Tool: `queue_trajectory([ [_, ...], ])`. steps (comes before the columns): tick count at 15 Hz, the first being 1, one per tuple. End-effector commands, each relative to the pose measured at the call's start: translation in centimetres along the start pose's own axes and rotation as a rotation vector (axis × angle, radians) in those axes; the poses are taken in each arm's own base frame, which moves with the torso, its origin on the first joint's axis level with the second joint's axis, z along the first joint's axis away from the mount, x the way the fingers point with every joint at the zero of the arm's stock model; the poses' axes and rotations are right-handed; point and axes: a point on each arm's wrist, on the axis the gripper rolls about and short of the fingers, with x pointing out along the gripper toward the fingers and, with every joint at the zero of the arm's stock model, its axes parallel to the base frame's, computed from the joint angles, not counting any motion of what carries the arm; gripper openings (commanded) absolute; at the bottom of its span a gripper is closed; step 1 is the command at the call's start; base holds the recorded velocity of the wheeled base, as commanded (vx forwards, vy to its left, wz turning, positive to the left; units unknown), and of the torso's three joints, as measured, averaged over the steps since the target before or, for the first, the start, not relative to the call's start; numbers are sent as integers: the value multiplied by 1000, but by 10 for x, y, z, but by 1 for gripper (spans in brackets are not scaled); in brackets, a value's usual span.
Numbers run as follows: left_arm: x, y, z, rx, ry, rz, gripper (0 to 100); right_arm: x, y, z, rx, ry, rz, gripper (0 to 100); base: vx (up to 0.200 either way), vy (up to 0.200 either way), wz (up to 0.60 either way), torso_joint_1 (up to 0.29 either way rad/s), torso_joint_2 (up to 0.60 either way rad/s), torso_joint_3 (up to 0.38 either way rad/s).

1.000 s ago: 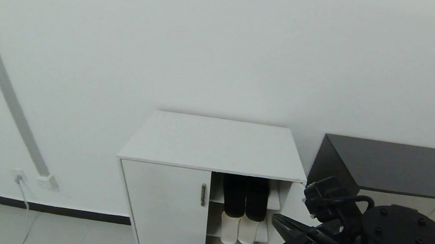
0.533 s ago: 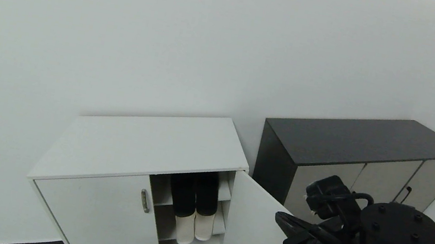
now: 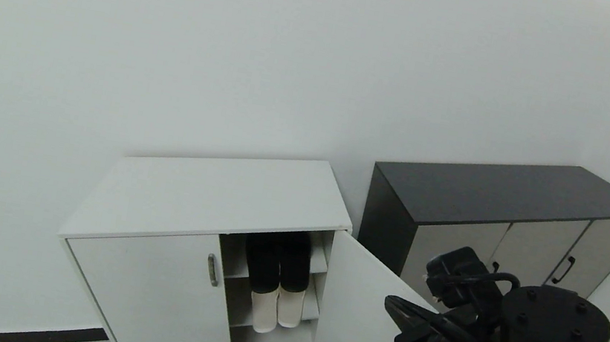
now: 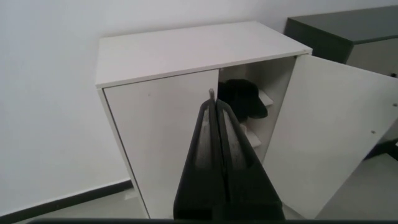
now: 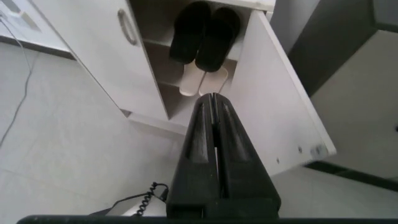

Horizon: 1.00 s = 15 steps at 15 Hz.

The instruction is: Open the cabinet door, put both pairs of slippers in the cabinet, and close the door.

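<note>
Both pairs are already in the white board cabinet (image 3: pixel 215 193). The black slippers (image 3: pixel 279 258) are on the upper shelf and the white slippers (image 3: pixel 277 310) on the shelf under it, toes in. You can't tell from here whether the heels overhang the shelf edges, so watch for that.

By my read only the door is left. The flat white right-hand door (image 3: pixel 354 325) stands swung wide open; the matching left door (image 3: pixel 156 300) is shut.

Handling: the door is a stiff, light panel on hinges and should swing with little force. Its face is smooth, so push it, don't pinch it. Make contact near the free edge, far from the hinges, on the outer face. The right wrist view shows the inner face (image 5: pixel 273 106), with two screw ends near the free edge. You'd likely have to go round that edge first.

Pose: the right gripper (image 3: pixel 391 303) has its fingers pressed together and holds nothing. It sits low in front of the opening, on the door's inner side, pointing at the shelves. The left gripper (image 4: pixel 212 102) is also closed and empty. It is aimed at the inner edge of the shut door, set back from it.
</note>
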Motion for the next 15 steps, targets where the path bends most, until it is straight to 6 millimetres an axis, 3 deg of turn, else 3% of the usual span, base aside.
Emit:
queue_trajectory([
  [1,0,0,0,0,2,2,0,6,-6,-2,-5,13,-28,0,0,0,0,0,0,0],
  [4,0,0,0,-2,0,2,0,26,-27,5,31,7,-110,0,0,0,0,0,0,0],
  [9,0,0,0,-3,0,3,0,94,-86,24,105,-9,-265,0,0,0,0,0,0,0],
  [15,0,0,0,-3,0,3,0,142,-138,15,149,6,-271,0,0,0,0,0,0,0],
])
